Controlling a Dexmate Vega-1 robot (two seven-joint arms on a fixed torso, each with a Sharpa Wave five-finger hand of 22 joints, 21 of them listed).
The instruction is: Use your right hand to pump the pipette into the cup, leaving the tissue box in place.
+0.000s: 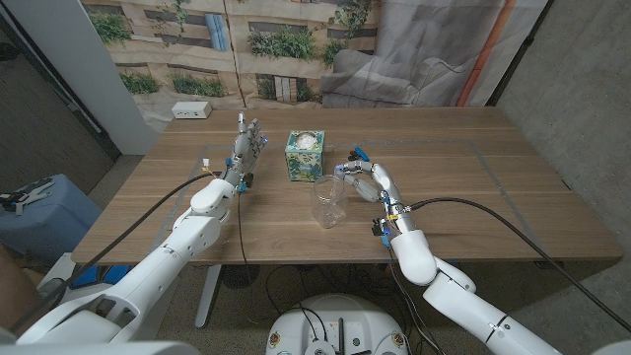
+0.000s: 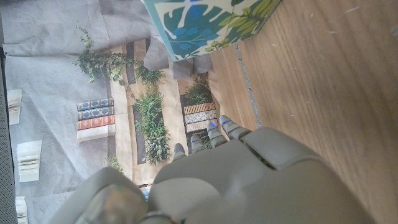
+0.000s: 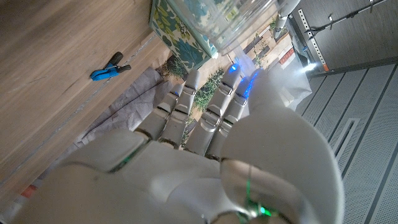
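Head view: we see a wooden table [image 1: 473,158] with a leaf-print tissue box [image 1: 305,155] standing mid-table, far of centre. A clear plastic cup [image 1: 328,201] stands upright just near and right of the box, apart from it. A white power strip [image 1: 192,110] lies at the far left corner, and a small blue clamp [image 1: 356,153] lies right of the box. Black cables run along both arms.

The right hand [image 1: 370,183] sits just right of the cup, about level with its rim, fingers reaching left toward it. We can't make out the pipette itself: something small shows at the fingertips by the cup rim, too small to tell. In the right wrist view the fingers [image 3: 186,99] lie side by side, fairly straight, tips up against the clear cup [image 3: 242,22] with the tissue box [image 3: 180,28] behind it and the blue clamp [image 3: 109,65] on the wood. Whether this hand grips anything, we cannot tell.

The left hand [image 1: 245,150] stands left of the box, well apart from it, fingers pointing far and slightly spread, nothing in them. The left wrist view shows its fingertips [image 2: 214,134] clear of the tissue box [image 2: 205,25].
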